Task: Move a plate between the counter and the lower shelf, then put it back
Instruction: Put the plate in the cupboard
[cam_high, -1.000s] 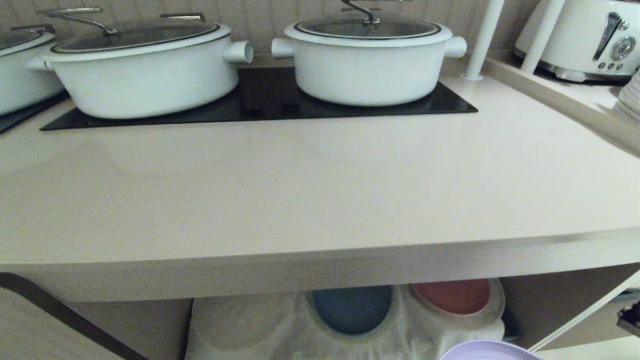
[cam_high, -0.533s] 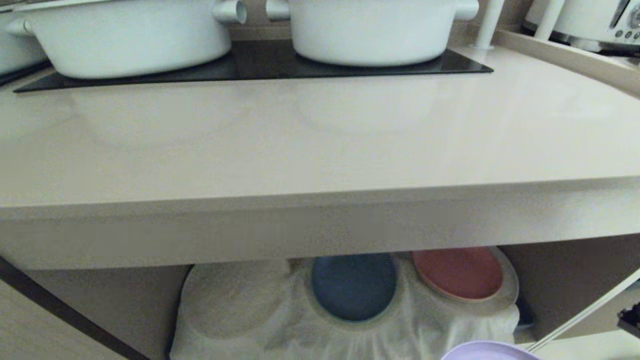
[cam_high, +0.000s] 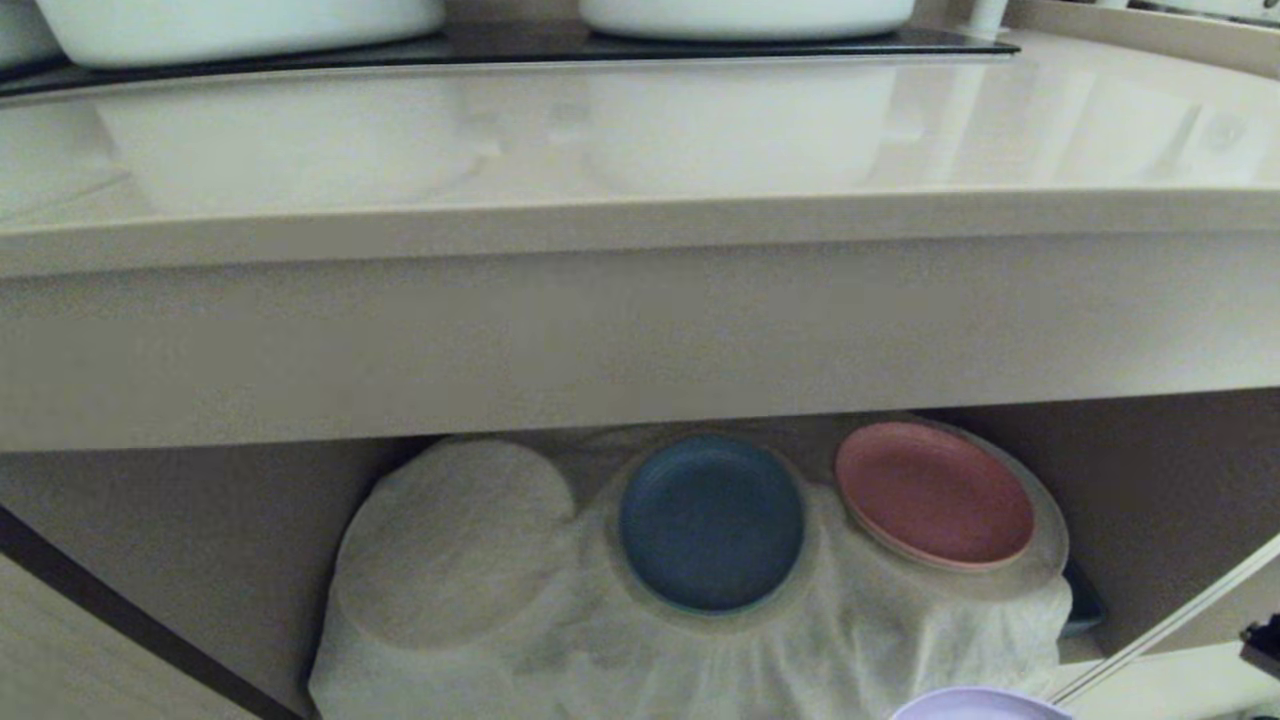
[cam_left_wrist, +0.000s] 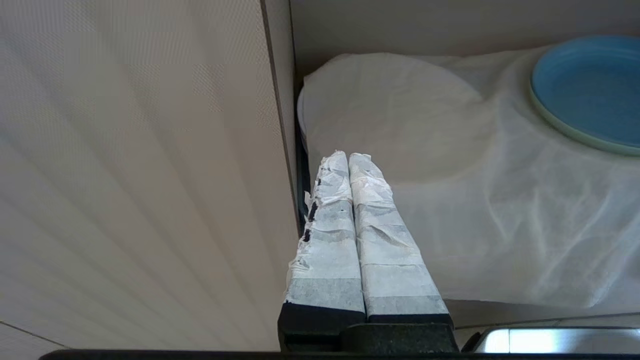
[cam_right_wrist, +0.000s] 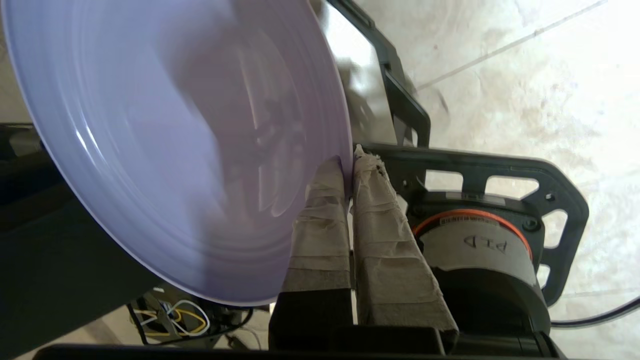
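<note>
The lilac plate (cam_right_wrist: 165, 140) fills much of the right wrist view, its rim pinched between the taped fingers of my right gripper (cam_right_wrist: 349, 162), which is shut on it. In the head view only a sliver of the plate (cam_high: 975, 705) shows at the bottom right, in front of the lower shelf (cam_high: 1150, 500). The beige counter (cam_high: 640, 150) spans the head view above the shelf. My left gripper (cam_left_wrist: 348, 156) is shut with nothing between its fingers, parked low by the shelf's left side wall.
A white cloth (cam_high: 640, 650) drapes the shelf. A blue plate (cam_high: 710, 520) and a pink plate (cam_high: 935, 492) sit on its mounds, and a bare mound (cam_high: 455, 540) lies to their left. White pots (cam_high: 240, 25) stand on the black hob (cam_high: 500, 45).
The whole head view has shifted as the camera sank: the counter top and pots slid up, and more of the lower shelf with its plates came into sight. The plate stays held.
</note>
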